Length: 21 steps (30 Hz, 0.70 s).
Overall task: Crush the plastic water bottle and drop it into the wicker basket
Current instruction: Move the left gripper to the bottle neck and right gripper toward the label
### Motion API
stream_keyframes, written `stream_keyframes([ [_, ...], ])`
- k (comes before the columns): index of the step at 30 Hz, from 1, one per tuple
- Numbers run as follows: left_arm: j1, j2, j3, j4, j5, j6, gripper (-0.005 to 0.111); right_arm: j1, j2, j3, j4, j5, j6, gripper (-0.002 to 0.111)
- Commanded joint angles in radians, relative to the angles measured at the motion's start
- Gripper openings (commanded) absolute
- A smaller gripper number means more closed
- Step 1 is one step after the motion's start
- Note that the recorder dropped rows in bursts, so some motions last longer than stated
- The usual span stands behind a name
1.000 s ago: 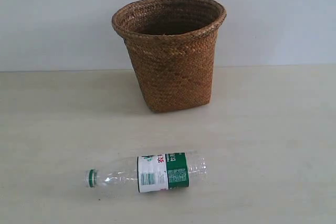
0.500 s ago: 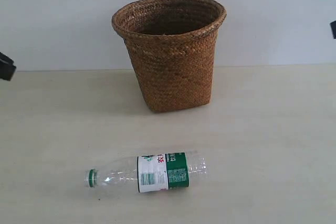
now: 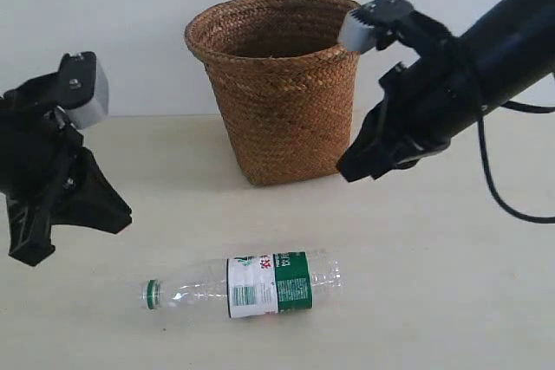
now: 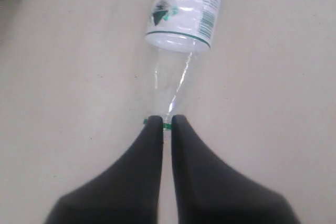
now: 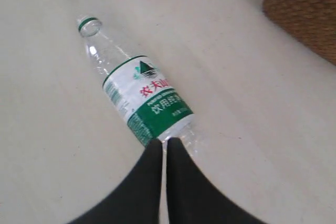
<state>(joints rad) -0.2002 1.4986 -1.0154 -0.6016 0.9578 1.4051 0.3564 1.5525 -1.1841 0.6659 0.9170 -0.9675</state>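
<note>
The plastic water bottle (image 3: 243, 288) lies on its side near the table's front, green cap ring to the left, uncrushed. The wicker basket (image 3: 282, 84) stands upright behind it. My left gripper (image 3: 120, 214) hovers above the table to the left of the cap, shut and holding nothing; in its wrist view its tips (image 4: 166, 121) line up with the cap ring of the bottle (image 4: 184, 14). My right gripper (image 3: 349, 171) hangs beside the basket, above the bottle's base end, shut and holding nothing. In the right wrist view its tips (image 5: 165, 144) point at the bottle (image 5: 142, 98).
The pale table (image 3: 451, 283) runs back to a white wall (image 3: 104, 23). A black cable (image 3: 507, 201) loops down from the right arm. The basket's side (image 5: 307, 9) shows at the edge of the right wrist view.
Both arms have swung in from the sides: the left now hangs left of the bottle, the right beside the basket. Bottle and basket have not moved.
</note>
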Motion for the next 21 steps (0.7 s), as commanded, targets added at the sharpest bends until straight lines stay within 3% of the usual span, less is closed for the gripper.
stream_keyframes([
  [1, -0.036, 0.044, -0.003, 0.016, 0.011, 0.008, 0.004, 0.056, 0.049, -0.018, 0.003, 0.002, 0.001, 0.0],
  [3, -0.045, 0.07, -0.003, 0.019, 0.009, 0.008, 0.007, 0.072, 0.07, -0.018, 0.003, -0.005, 0.001, 0.0],
  [5, -0.045, 0.099, -0.003, 0.019, 0.009, 0.008, 0.017, 0.085, 0.091, -0.018, 0.003, -0.01, 0.001, 0.0],
  [11, -0.045, 0.164, 0.009, 0.031, -0.008, 0.101, 0.075, 0.094, 0.125, -0.026, 0.003, -0.022, 0.001, 0.0],
  [21, -0.07, 0.273, 0.027, 0.041, -0.084, 0.187, 0.075, 0.094, 0.125, -0.026, 0.003, -0.03, 0.02, 0.0],
])
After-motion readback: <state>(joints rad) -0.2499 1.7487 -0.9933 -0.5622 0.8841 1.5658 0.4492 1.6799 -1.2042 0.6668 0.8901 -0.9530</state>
